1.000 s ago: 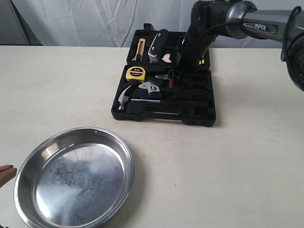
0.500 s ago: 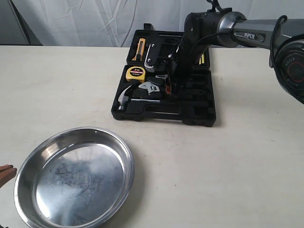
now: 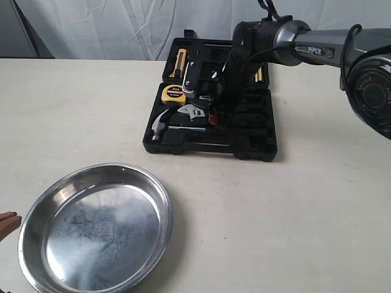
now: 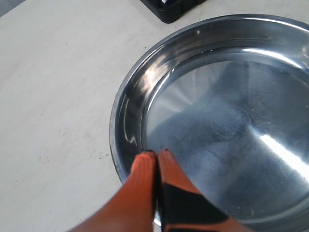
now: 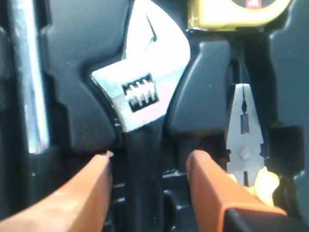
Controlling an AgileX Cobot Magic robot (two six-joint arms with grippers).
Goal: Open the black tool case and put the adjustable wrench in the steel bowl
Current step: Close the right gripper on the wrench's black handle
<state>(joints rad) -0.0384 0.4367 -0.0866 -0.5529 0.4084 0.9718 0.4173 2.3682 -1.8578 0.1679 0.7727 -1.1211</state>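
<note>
The black tool case [image 3: 244,149] lies open at the back of the table. The adjustable wrench [image 3: 194,113] rests in its slot, silver head [image 5: 145,87] up and black handle [image 5: 145,179] running between my right fingers. My right gripper [image 3: 214,116] [image 5: 148,162] is open, one orange finger on each side of the handle, without gripping it. The steel bowl [image 3: 98,226] [image 4: 231,121] sits at the front left and holds nothing. My left gripper [image 4: 158,153] is shut on nothing, its tips over the bowl's rim; in the exterior view only its tip [image 3: 8,220] shows at the left edge.
In the case lie a claw hammer [image 3: 162,127] [image 5: 26,77], a yellow tape measure [image 3: 174,93] [image 5: 236,12], pliers [image 5: 244,140] and a utility knife [image 3: 181,63]. The lid half [image 3: 208,58] lies flat behind my right arm. A white curtain hangs at the back.
My right arm has swung left and down into the case, bringing its open fingers from the case's middle to the wrench handle. The left gripper and bowl have not moved.
</note>
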